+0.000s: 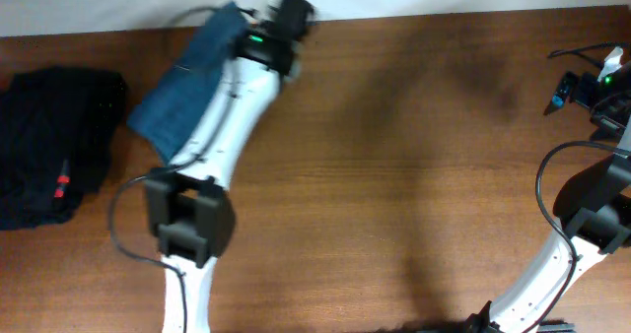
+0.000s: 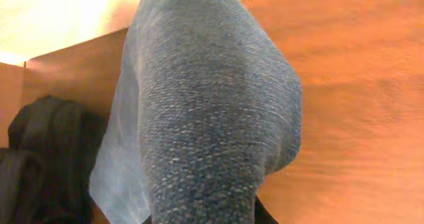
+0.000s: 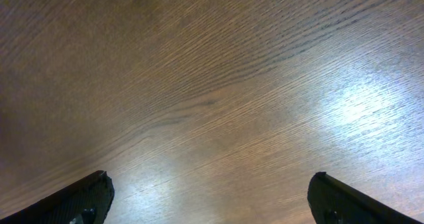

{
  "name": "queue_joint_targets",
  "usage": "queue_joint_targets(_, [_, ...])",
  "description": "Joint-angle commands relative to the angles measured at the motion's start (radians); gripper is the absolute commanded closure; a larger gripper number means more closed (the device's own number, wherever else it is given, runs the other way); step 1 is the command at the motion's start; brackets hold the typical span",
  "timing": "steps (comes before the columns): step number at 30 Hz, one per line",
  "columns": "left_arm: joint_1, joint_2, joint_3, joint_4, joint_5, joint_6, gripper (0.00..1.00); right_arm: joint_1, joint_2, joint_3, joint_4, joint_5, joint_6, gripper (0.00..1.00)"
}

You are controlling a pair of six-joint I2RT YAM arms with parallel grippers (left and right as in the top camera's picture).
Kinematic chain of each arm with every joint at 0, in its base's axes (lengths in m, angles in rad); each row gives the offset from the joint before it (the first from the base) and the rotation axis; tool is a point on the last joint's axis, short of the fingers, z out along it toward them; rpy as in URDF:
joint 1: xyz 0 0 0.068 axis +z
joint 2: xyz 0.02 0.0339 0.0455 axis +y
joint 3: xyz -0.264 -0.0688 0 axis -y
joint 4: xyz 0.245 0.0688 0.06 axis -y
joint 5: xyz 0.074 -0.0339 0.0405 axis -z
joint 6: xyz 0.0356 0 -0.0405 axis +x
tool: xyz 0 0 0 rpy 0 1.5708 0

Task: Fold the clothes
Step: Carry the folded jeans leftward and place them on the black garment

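Note:
The clothes, a pair of blue denim jeans [image 1: 182, 92], are held up in my left gripper above the far left of the table, partly under my left arm. My left gripper [image 1: 246, 23] is at their far end by the table's back edge. In the left wrist view the denim [image 2: 212, 105] fills the middle of the frame and rises out from between my left gripper's [image 2: 207, 219] dark fingers, which are pinched on a thick fold. My right gripper [image 1: 572, 89] is far off at the right edge. It stands open [image 3: 209, 197] over bare wood with nothing between its fingers.
A black garment [image 1: 49, 146] with a small red tag lies at the left edge, beside the jeans; it shows also in the left wrist view as black garment [image 2: 46, 158]. The wooden table [image 1: 414, 156] ends at a pale wall along the back.

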Motion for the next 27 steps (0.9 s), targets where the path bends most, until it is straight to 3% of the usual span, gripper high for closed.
queue_joint_targets(1, [0.098,-0.055,0.031,0.032,0.119,0.166,1.0,-0.006,-0.043,-0.003,0.003,-0.008,0.009,0.01])
queue_joint_targets(3, [0.147,-0.055,0.032,0.058,0.174,0.225,1.0,-0.005,-0.043,-0.003,0.003,-0.008,0.009,0.01])
queue_joint_targets(7, [0.237,-0.056,0.041,0.106,0.266,0.234,1.0,-0.006,-0.043,-0.003,0.003,-0.008,0.009,0.01])
queue_joint_targets(15, [0.385,-0.056,0.206,0.148,0.76,0.164,1.0,-0.005,-0.043,-0.003,0.003,-0.008,0.009,0.01])
queue_joint_targets(18, [0.44,-0.056,0.269,0.163,0.799,0.111,1.0,-0.005,-0.043,-0.003,0.003,-0.008,0.009,0.01])
queue_joint_targets(27, [0.639,-0.056,0.359,0.147,0.799,0.109,1.0,-0.006,-0.043,-0.003,0.003,-0.008,0.009,0.01])
